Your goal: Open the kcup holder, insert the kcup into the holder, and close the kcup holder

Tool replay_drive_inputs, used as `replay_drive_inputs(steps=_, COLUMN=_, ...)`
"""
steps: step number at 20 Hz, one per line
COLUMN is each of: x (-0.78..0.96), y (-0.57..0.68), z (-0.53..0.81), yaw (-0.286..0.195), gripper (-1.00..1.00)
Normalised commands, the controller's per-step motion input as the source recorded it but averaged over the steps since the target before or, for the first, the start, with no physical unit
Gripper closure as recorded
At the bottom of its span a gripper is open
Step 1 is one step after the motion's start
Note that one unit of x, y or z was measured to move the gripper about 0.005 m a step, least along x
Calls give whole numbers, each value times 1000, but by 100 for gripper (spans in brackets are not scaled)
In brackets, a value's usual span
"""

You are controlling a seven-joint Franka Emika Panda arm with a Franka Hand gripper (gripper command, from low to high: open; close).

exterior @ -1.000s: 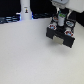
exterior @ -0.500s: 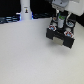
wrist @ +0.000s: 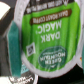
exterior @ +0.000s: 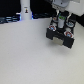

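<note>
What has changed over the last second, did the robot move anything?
Nothing visibly changed. The gripper still hangs over the kcup holder at the exterior view's right, with the kcup filling the wrist view. The white post at the back and the table look the same.

Open white tabletop [exterior: 27, 57] across lower and left frame; obstacles: kcup holder [exterior: 61, 34] upper right, white post [exterior: 25, 10] upper left.

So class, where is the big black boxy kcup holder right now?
In the exterior view, the black boxy kcup holder sits on the white table toward that view's upper right, directly under the arm, far from the white upright post at upper left.
</note>
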Motion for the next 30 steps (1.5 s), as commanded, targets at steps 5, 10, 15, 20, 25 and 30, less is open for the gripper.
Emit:
replay_drive_inputs(steps=5, x=142, y=57, z=241, yaw=-1, gripper=100)
replay_drive_inputs(steps=10, x=225, y=63, z=376, yaw=-3, gripper=100)
replay_drive_inputs(steps=15, x=63, y=8, z=-118, yaw=3, gripper=100)
replay_drive_inputs(steps=20, x=6, y=-28, z=-210, yaw=-1, gripper=100)
replay_drive_inputs(steps=25, x=38, y=39, z=-206, yaw=11, gripper=100)
replay_drive_inputs(steps=30, x=46, y=94, z=-142, yaw=25, gripper=100)
